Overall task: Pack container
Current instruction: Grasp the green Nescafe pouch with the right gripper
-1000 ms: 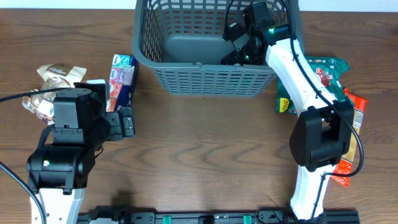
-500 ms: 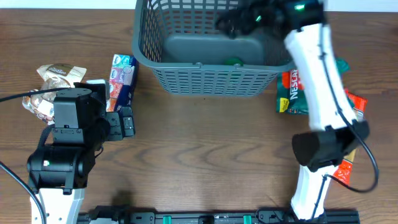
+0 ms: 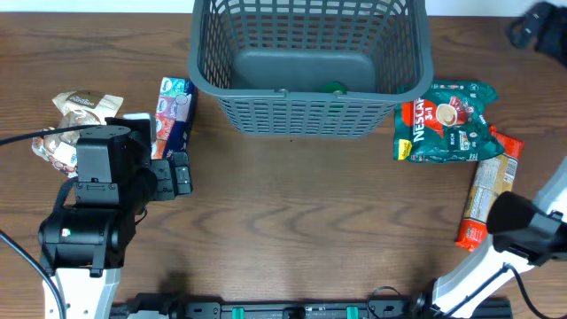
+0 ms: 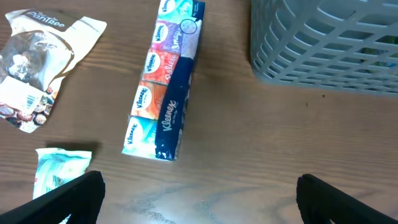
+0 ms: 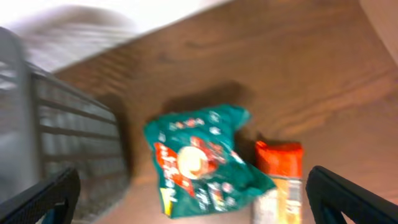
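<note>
The dark grey slotted basket (image 3: 306, 111) stands at the back middle of the table, with a small green item (image 3: 334, 88) on its floor by the near wall. My right gripper (image 3: 537, 27) is blurred, high at the far right beyond the basket; in the right wrist view it is open and empty (image 5: 196, 208) above a green Nescafe packet (image 5: 199, 158) and an orange packet (image 5: 280, 174), with the basket (image 5: 56, 124) at the left. My left gripper (image 4: 199, 199) is open and empty over bare table, near a Kleenex multipack (image 4: 168, 81). The basket's corner (image 4: 329, 43) shows at the upper right.
The green Nescafe packet (image 3: 447, 122) and the orange packet (image 3: 485, 190) lie right of the basket. The Kleenex pack (image 3: 173, 111) lies left of it. A brown-and-white snack bag (image 3: 80, 105) and a white-teal packet (image 4: 59, 169) lie at the far left.
My right gripper has left the basket and swung up and to the far right. A small green item now lies on the basket floor. The left arm has not moved.
</note>
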